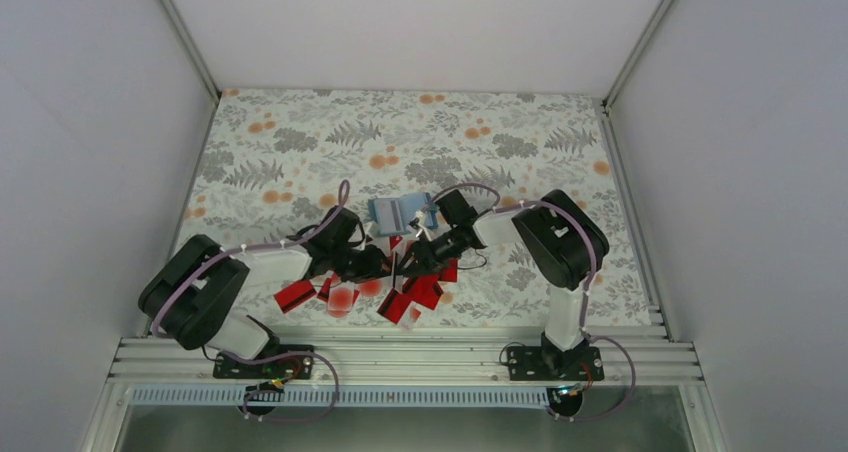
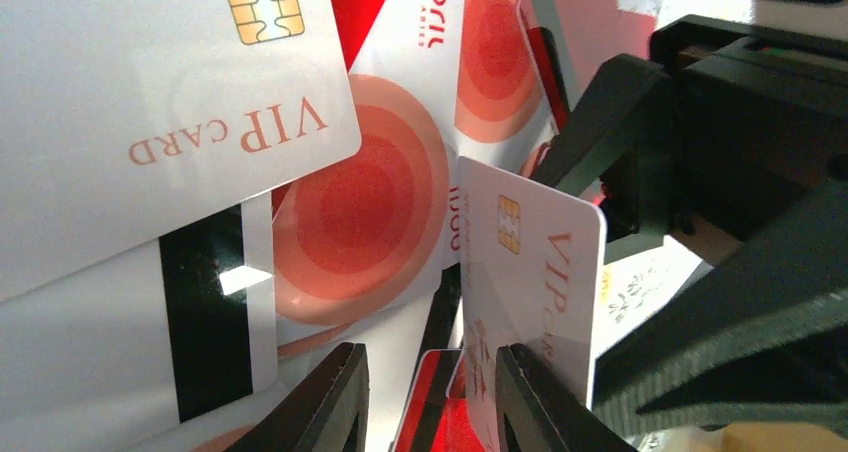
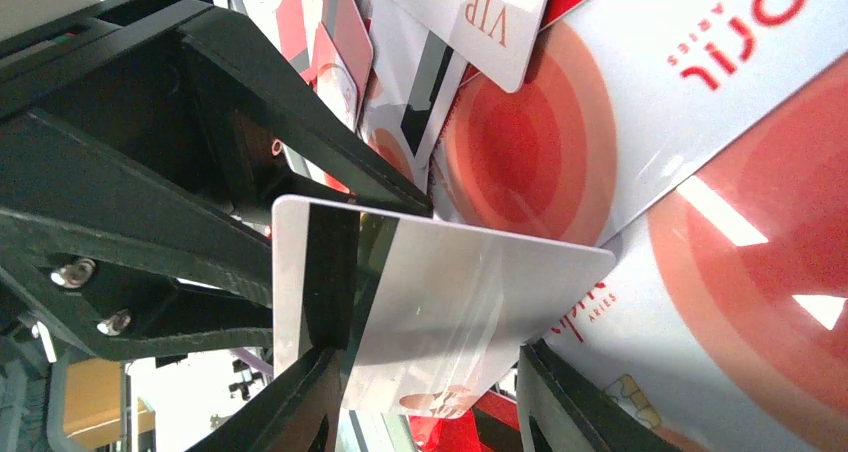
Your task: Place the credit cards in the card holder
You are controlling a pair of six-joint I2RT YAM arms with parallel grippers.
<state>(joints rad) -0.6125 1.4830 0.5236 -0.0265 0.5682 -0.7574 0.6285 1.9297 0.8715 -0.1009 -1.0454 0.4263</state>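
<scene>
L gripper (image 2: pixel 430 357): jaws parted, grip released; white VIP card (image 2: pixel 530 272) stands upright, leaning on one finger only. R gripper (image 3: pixel 428 354): jaws bracket same card, but you can't tell if it's clamped. You'll find card holder (image 1: pixel 398 212) on surface (image 1: pixel 300 152) just far of both grippers, w/ credit cards (image 1: pixel 405 294) heaped on near side.

The far half of the tabletop (image 1: pixel 420 132) lies open, shut in by walls (image 1: pixel 90 122) left, right and behind. Near the front edge room is tight: the left tool (image 1: pixel 378 262) and right tool (image 1: pixel 422 250) meet nose to nose over the cards (image 1: pixel 410 294), each blocking the other. A white card (image 3: pixel 450 302) stands on edge between them. The holder (image 1: pixel 398 210) lies just beyond, barring a straight pass forward. Bare tabletop shows either side of the cards.
</scene>
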